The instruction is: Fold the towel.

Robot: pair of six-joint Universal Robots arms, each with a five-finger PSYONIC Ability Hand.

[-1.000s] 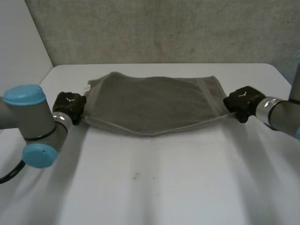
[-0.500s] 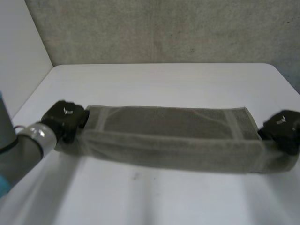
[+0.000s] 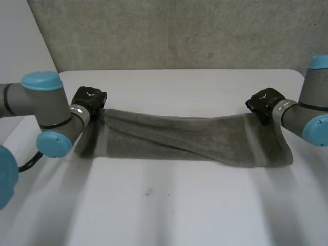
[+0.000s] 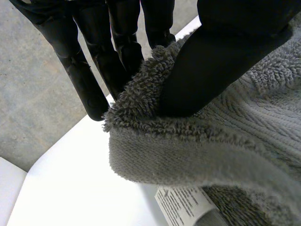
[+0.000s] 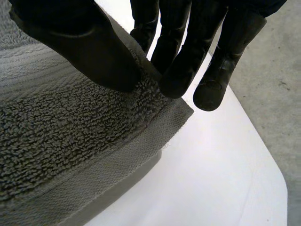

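— Where is the towel?
— Mid-frame on the white table (image 3: 164, 205), the towel (image 3: 189, 138) stretches as a long folded band.
— And the hands?
— Behind it, the left hand (image 3: 89, 100) at frame left and the right hand (image 3: 264, 102) at frame right each pinch a far corner between thumb and fingers.

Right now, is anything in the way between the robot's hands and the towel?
Nothing visible. The left hand pinches one end of the towel between thumb and fingers, and the right hand pinches the other end the same way, so both are in direct contact with it.
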